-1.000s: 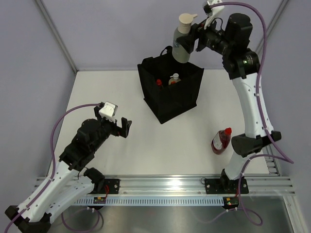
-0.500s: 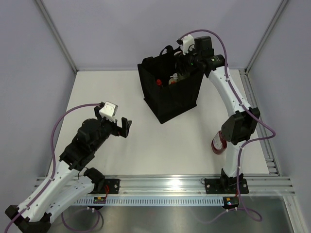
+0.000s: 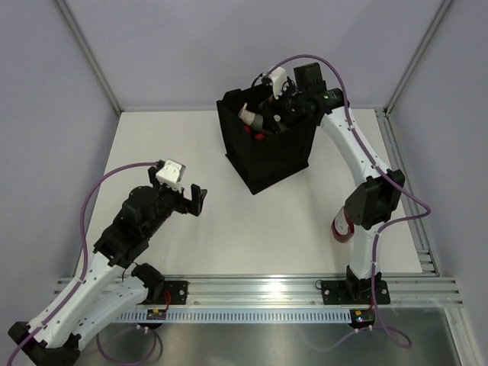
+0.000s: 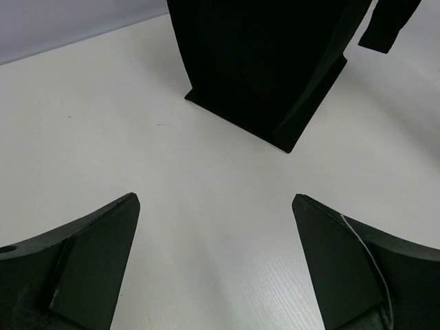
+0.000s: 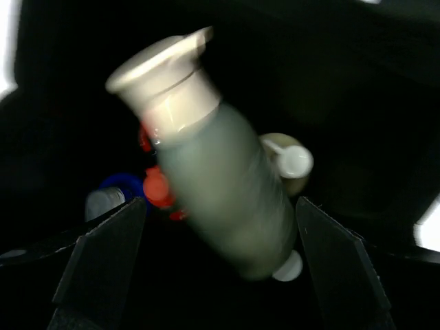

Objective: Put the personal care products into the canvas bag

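Observation:
The black canvas bag stands at the back of the table, and it also shows in the left wrist view. My right gripper reaches into its mouth. In the right wrist view that gripper is open, and a blurred grey-green pump bottle with a cream cap tilts loose between the fingers. Below it lie red caps, a blue-capped clear bottle and a cream bottle. A dark red bottle stands on the table behind the right arm. My left gripper is open and empty.
The white table ends at a metal rail along the front edge. Grey walls and frame posts close in the back and both sides. The right arm's elbow hangs over the dark red bottle.
The right arm swung down from high above the bag into its mouth with the grey-green bottle. Its jaws then opened and the bottle came loose, tipping into the bag. The left arm stayed still.

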